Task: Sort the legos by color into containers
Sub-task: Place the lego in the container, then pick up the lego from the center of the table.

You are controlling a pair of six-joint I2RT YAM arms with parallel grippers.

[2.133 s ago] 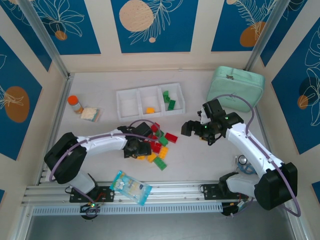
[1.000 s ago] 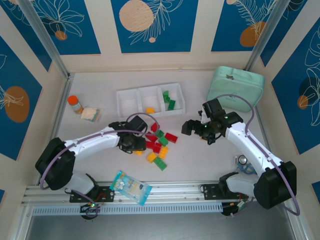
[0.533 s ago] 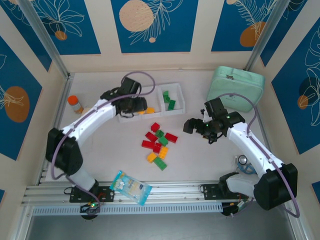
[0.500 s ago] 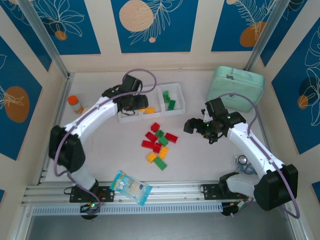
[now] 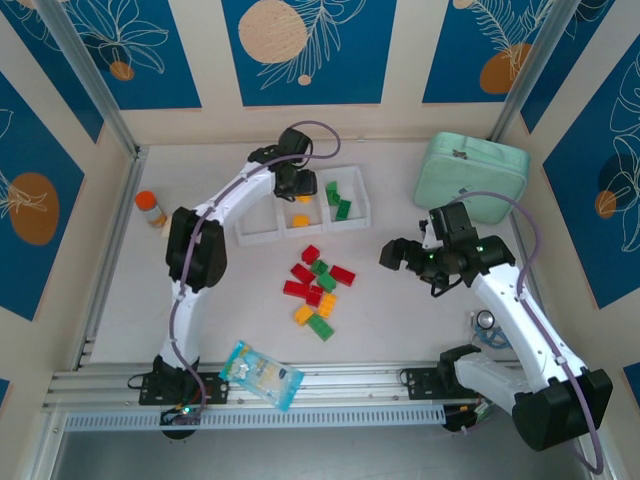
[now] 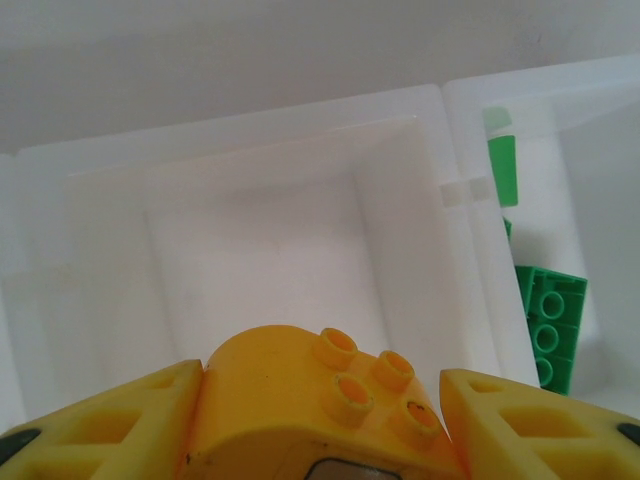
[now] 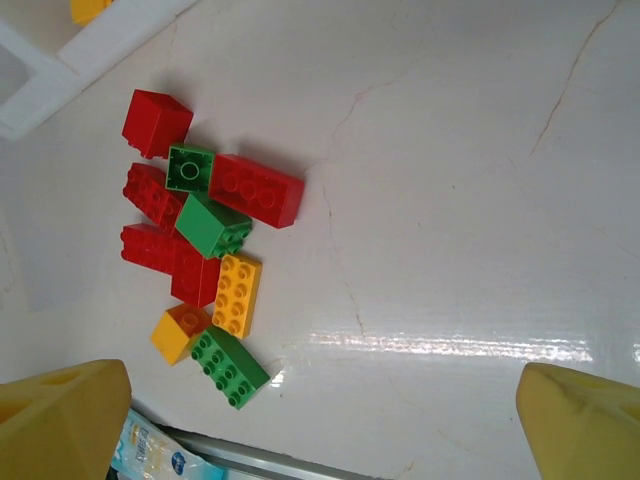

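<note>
The left tool [image 6: 320, 405] is clenched on a glossy orange-yellow brick [image 6: 280, 380] with one rounded side and four studs, holding it above the middle of three thin-walled white plastic bins [image 5: 256, 238]. The bin just to its right holds studded green bricks [image 6: 545, 325], and an orange piece [image 5: 300, 220] lies in the middle bin. On the smooth pale table [image 7: 450, 150] sits a loose pile of red, green and orange bricks [image 7: 205, 250]. The right tool [image 5: 395, 255] hangs beside it, spread wide and empty.

legos [image 5: 315, 294] — just before the containers [image 5: 256, 236]
</note>
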